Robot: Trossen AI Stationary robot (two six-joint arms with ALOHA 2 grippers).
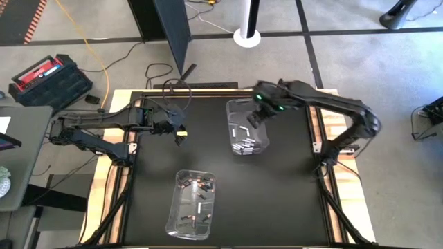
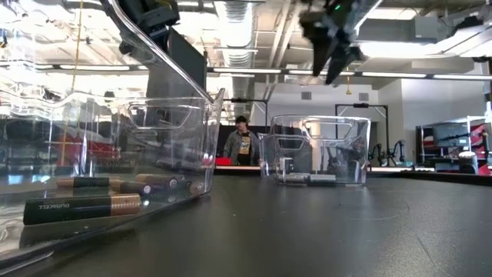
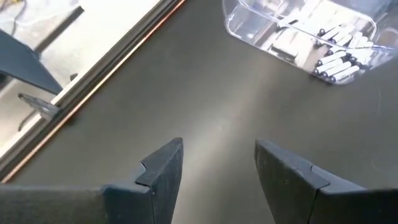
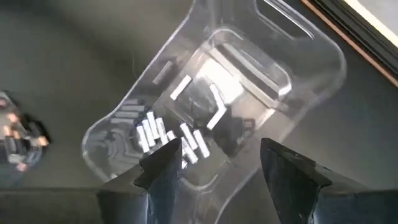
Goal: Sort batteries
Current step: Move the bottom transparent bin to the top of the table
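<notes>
A: What carries it all?

B: A black counter with two clear bins standing well apart. The far bin sits toward the right arm's side; the near bin sits at the front, left of the middle. Keeping them apart likely gives each sort of cell its own place.

A: And the arms?

B: The right gripper hangs above the far bin, well over its rim. In its wrist view the jaws stand spread with nothing between them, and the bin's floor lies directly below. That fits a drop into the bin, though this is a reading of the pose. The left gripper hovers over bare counter to the left of the far bin, clear of both bins. Its jaws are also parted and empty, so it seems to be waiting.

A: Where are the batteries?

B: The white batteries lie on the far bin's floor, most bunched at one end, a few loose nearer the middle. The dark batteries with copper ends lie scattered in the near bin. No cell shows on the open counter, so the sorting looks close to done.
</notes>
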